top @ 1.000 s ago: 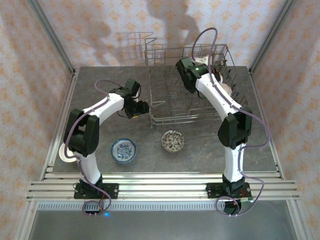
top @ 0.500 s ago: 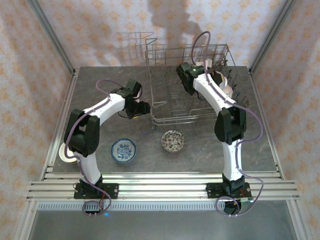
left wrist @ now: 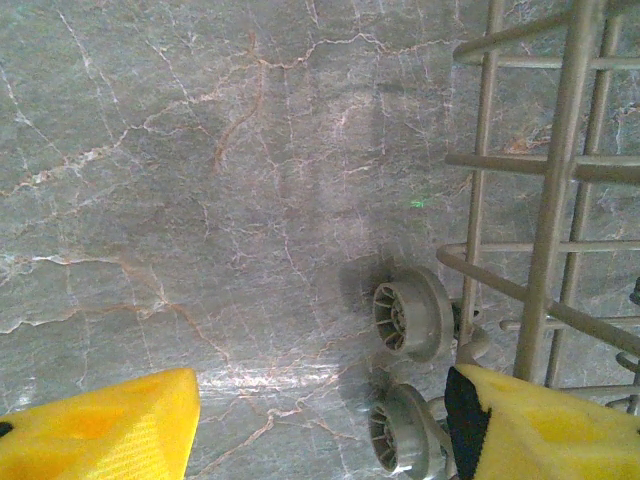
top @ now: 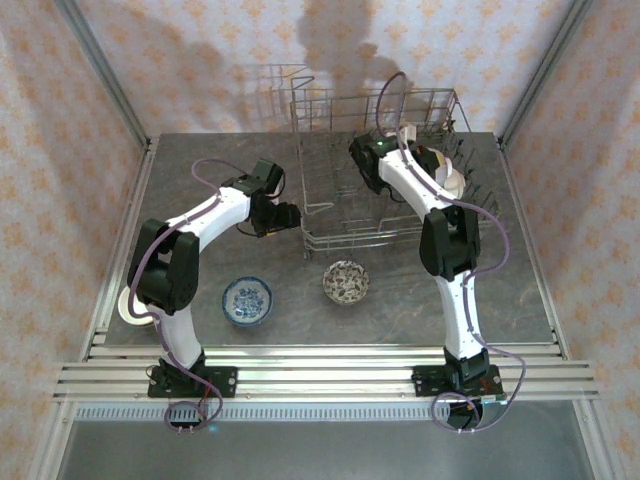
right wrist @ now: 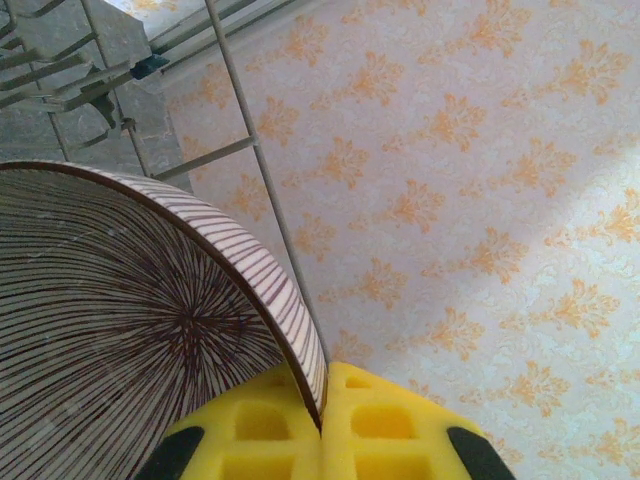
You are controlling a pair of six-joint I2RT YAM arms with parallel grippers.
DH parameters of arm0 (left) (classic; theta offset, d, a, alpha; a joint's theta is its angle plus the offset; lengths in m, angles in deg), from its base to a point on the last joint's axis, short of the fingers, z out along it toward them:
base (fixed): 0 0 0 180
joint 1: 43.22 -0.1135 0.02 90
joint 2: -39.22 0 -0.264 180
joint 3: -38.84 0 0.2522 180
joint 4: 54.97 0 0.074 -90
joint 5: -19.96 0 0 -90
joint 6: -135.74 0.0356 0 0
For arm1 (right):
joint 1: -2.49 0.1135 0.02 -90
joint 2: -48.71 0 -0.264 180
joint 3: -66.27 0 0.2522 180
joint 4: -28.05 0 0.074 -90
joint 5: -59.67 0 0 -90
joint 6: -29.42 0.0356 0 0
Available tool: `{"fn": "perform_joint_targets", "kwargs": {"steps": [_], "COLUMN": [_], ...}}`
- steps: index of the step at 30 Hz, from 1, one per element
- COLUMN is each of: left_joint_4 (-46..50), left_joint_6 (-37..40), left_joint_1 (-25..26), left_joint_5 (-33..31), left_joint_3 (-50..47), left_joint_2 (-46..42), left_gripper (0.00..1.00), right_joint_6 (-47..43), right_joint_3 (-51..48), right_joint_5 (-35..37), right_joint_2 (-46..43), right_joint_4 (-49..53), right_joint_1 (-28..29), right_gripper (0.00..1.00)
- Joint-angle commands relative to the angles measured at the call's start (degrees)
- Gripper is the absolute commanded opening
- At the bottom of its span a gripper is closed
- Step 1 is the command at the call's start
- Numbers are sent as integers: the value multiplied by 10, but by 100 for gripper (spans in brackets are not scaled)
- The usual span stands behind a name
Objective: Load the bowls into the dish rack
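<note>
Right claw (right wrist: 322, 400) clamped on rim of striped bowl (right wrist: 130, 320) over dish rack (left wrist: 562, 150), left claw (left wrist: 320, 425) agape and empty beside it

On the grey veined counter (top: 520, 260), the dish rack (top: 345, 238) is set just right of the left gripper (top: 292, 214). A blue-patterned bowl (top: 246, 300) and a speckled bowl (top: 346, 281) are placed nearer the arm bases than that gripper.

table (top: 400, 300): grey stone, pale cracks | walls (top: 200, 60): pink, orange flowers | dish rack (left wrist: 555, 210): grey wire, grey wheels (left wrist: 412, 312) | blue bowl (top: 247, 300): blue and white pattern | speckled bowl (top: 346, 281): brown dots | striped bowl (right wrist: 130, 330): thin brown lines on cream | cream bowl (top: 124, 308): plain | left arm (top: 205, 215), right arm (top: 410, 180): white and black | left fingers (left wrist: 100, 430), right fingers (right wrist: 390, 420): yellow
</note>
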Motion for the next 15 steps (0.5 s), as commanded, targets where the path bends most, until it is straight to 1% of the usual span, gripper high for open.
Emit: {"fn": "perform_joint_targets", "kwargs": {"steps": [1, 4, 7, 10, 15], "left_joint_4": [-8, -8, -12, -14, -13], "left_joint_6": [4, 2, -1, -3, -3], "left_joint_1": [6, 7, 6, 6, 7], "left_joint_5": [0, 0, -1, -1, -5], "left_joint_3": [22, 21, 19, 20, 19], "left_joint_2": [-25, -26, -27, -29, -33], "left_gripper": [67, 67, 67, 67, 68], "right_joint_6": [17, 13, -14, -13, -14], "right_joint_3": [10, -3, -22, -13, -6], "right_joint_5": [8, -3, -13, -33, -45], "right_joint_2": [11, 8, 6, 13, 23], "right_joint_4": [25, 23, -7, -5, -5], "right_joint_1": [1, 6, 15, 20, 24], "right_gripper": [0, 0, 0, 0, 0]}}
